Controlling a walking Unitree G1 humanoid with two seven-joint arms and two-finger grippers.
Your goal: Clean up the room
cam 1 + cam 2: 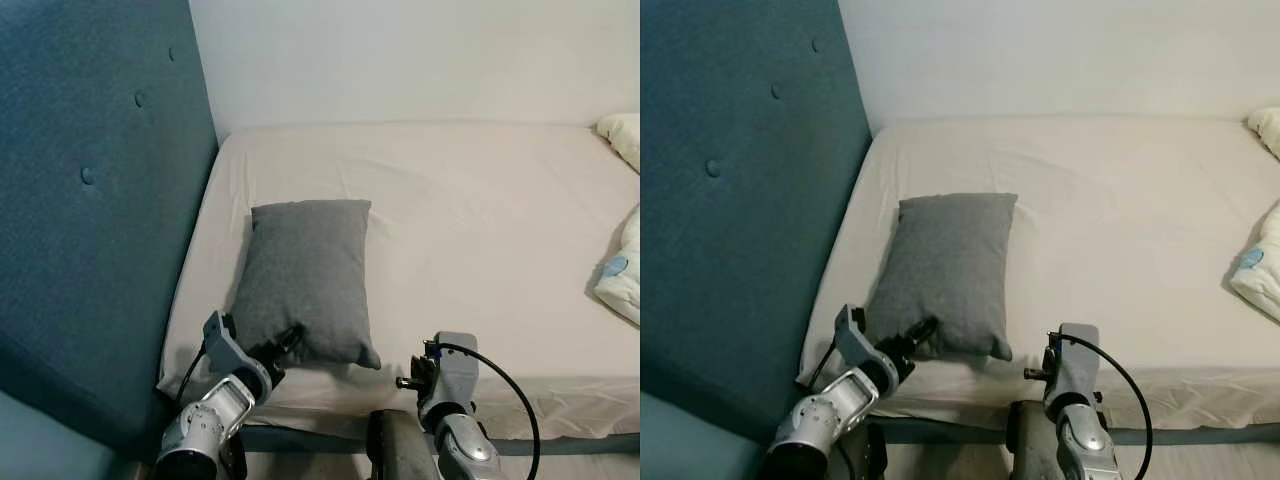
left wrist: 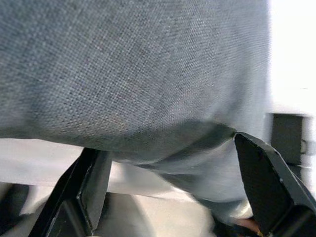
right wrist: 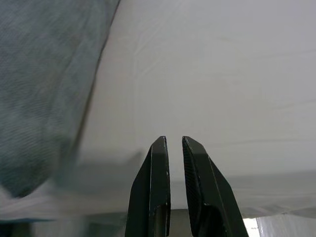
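We stand at bed [image 1: 480, 220]. Pillow [image 1: 305, 280] lies near headboard [image 1: 90, 200], not yet lifted. Left gripper [image 2: 173, 182] jaws spread wide at its near edge. Right gripper [image 3: 175, 148] jaws nearly closed, empty. Duvet [image 1: 622, 270] still bunched.

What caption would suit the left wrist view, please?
Open left gripper straddling the grey pillow's near edge.

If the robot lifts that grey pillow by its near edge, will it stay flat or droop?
The grey pillow would probably droop: it looks soft, plump woven cloth. It likely weighs little. The left gripper, open at its edge, may pinch only fabric.
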